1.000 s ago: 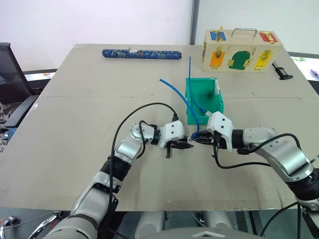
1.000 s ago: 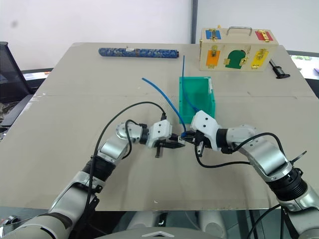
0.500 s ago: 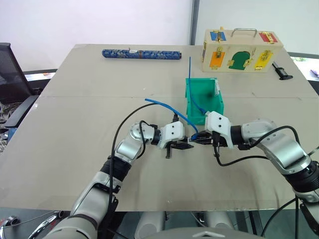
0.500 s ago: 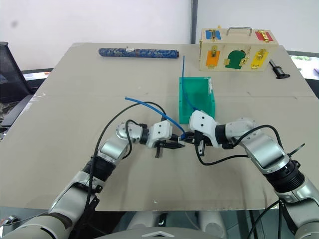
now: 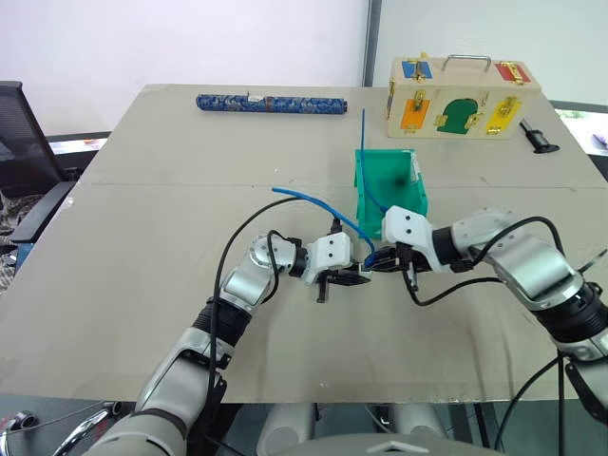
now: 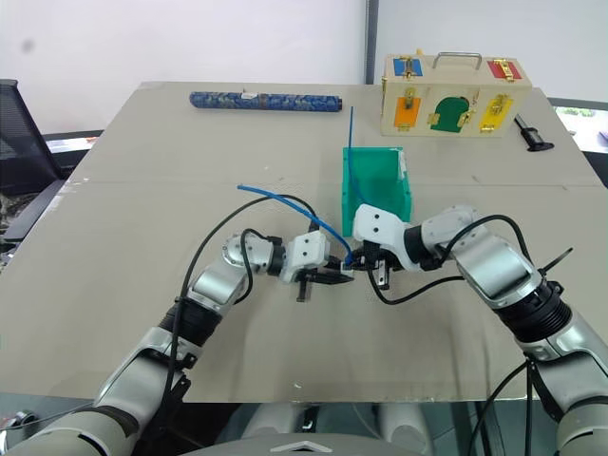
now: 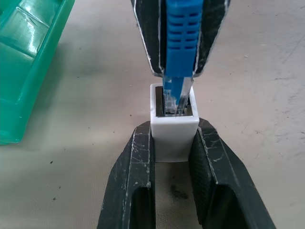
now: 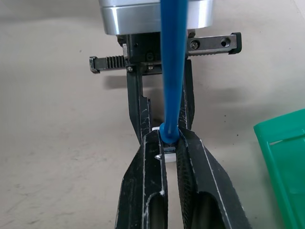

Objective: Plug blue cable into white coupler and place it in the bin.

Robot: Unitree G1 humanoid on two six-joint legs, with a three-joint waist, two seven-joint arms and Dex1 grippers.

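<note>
Blue cable [image 5: 318,201]: its plug end is clamped between the jaws of the right gripper [image 7: 178,78], just in front of the bin [image 5: 399,202], on the near side of its cut-away wall. The loose cord arcs up and away from the bin over the bare table [image 5: 142,237].

White coupler [image 7: 174,125]: pinched by the left gripper [image 7: 174,157], socket facing the plug. In the left wrist view the plug tip sits inside the socket mouth, seemingly not fully home, though depth is hard to judge.

Step in hand, as I read it: seat the plug. Keep plug and socket on one line, push straight, no twist; the coupler is tiny and could pivot out of the pinch if pressed off-axis.

Room: both grippers meet low over the table, near the bin's front corner. Open table lies away from the bin; the wooden box [image 5: 462,95] stands well behind it.
</note>
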